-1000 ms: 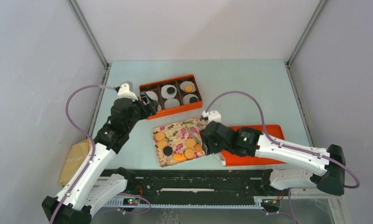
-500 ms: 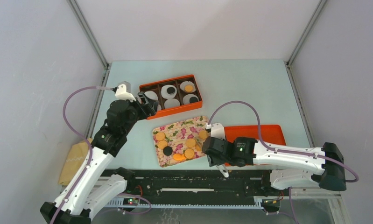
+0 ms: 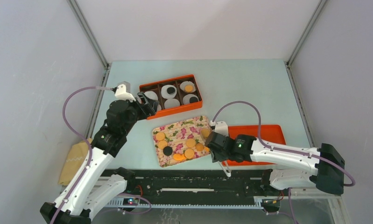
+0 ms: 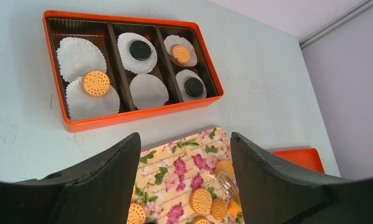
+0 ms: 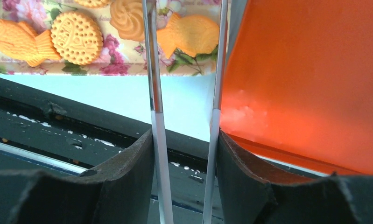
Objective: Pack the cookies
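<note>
Several golden cookies and one dark cookie (image 3: 190, 143) lie on the floral tray (image 3: 175, 130). The orange box (image 3: 192, 106) holds white liners, with two golden and two dark cookies in it (image 4: 95, 83). My right gripper (image 3: 217, 148) is shut on metal tongs (image 5: 152, 70) at the tray's right edge. The tong arms straddle a fish-shaped cookie (image 5: 189, 32), with a swirl cookie (image 5: 127, 18) just left of them; the tips are out of frame. My left gripper (image 3: 147, 105) is open and empty, above the box's left end.
An orange lid (image 3: 263, 140) lies right of the tray, under my right arm. A tan cloth (image 3: 74, 161) sits at the table's near left edge. The black rail (image 3: 189, 179) runs along the near edge.
My right gripper with the tongs moved slightly toward the near edge and came down at the tray's right edge. The left arm shifted only slightly.
</note>
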Action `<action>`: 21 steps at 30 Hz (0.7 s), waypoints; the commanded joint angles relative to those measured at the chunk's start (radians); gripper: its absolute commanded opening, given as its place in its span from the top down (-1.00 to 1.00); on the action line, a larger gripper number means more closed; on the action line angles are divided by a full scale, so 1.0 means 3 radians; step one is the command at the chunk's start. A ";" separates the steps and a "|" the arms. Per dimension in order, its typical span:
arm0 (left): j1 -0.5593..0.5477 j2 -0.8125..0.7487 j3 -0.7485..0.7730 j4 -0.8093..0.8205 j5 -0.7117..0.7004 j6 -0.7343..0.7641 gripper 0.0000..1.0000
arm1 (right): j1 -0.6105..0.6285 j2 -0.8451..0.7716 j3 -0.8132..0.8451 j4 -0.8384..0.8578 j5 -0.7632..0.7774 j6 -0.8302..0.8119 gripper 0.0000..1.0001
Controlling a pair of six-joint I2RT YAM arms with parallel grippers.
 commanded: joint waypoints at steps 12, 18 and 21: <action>-0.0015 -0.0064 -0.0055 0.0018 -0.0025 0.0010 -0.50 | -0.0244 -0.0045 0.0126 0.0346 -0.0258 -0.0282 0.52; -0.0013 -0.0073 0.0017 0.0031 -0.0122 -0.0021 -0.50 | -0.0303 -0.0018 0.0630 0.0320 -0.0131 -0.0574 0.60; -0.0008 -0.0012 0.0094 -0.0008 -0.0209 -0.0040 -0.50 | -0.0395 0.0108 0.0889 0.0416 -0.0163 -0.0749 0.61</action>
